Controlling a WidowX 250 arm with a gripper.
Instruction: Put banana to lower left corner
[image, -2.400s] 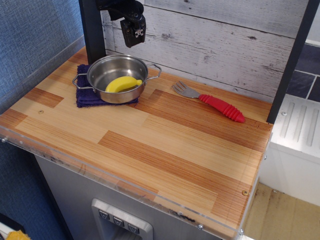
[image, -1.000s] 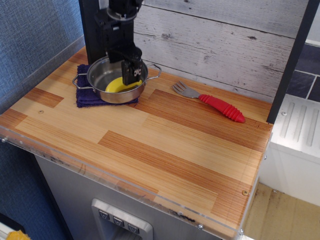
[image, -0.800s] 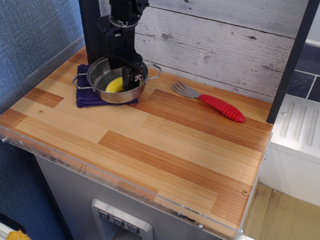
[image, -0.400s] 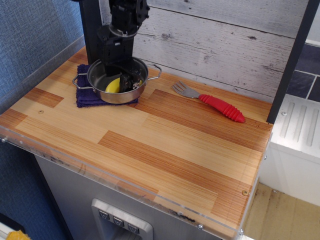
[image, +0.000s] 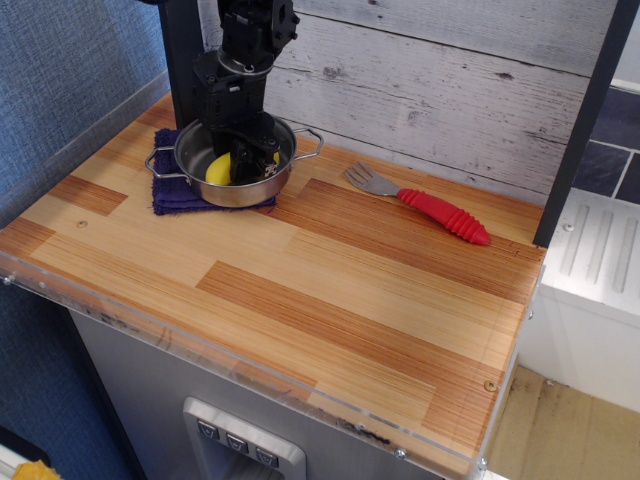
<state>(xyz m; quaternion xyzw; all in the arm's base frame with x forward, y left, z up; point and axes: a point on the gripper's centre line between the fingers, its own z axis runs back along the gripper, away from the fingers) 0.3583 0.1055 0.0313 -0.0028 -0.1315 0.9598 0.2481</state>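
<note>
The yellow banana (image: 218, 167) lies inside the steel pot (image: 190, 150) at the back left of the tabletop, with only its left part and a sliver at the right showing. My black gripper (image: 250, 166) is lowered into the pot, right over the banana's middle, and its fingers stand on either side of it. The pot wall hides the fingertips, so I cannot tell how wide they are or whether they grip the banana. The lower left corner (image: 40, 245) of the striped wood tabletop, with its clear acrylic edge strip, lies in front of and left of the pot.
The pot sits on a dark blue cloth (image: 168, 196). A fork with a red handle (image: 440, 214) lies at the back right. A black post (image: 185, 60) stands behind the pot, and a white plank wall (image: 430, 80) runs along the back.
My gripper came down from above the pot and went into it, onto the banana. In the last half second it sank a little further and shifted slightly left.
</note>
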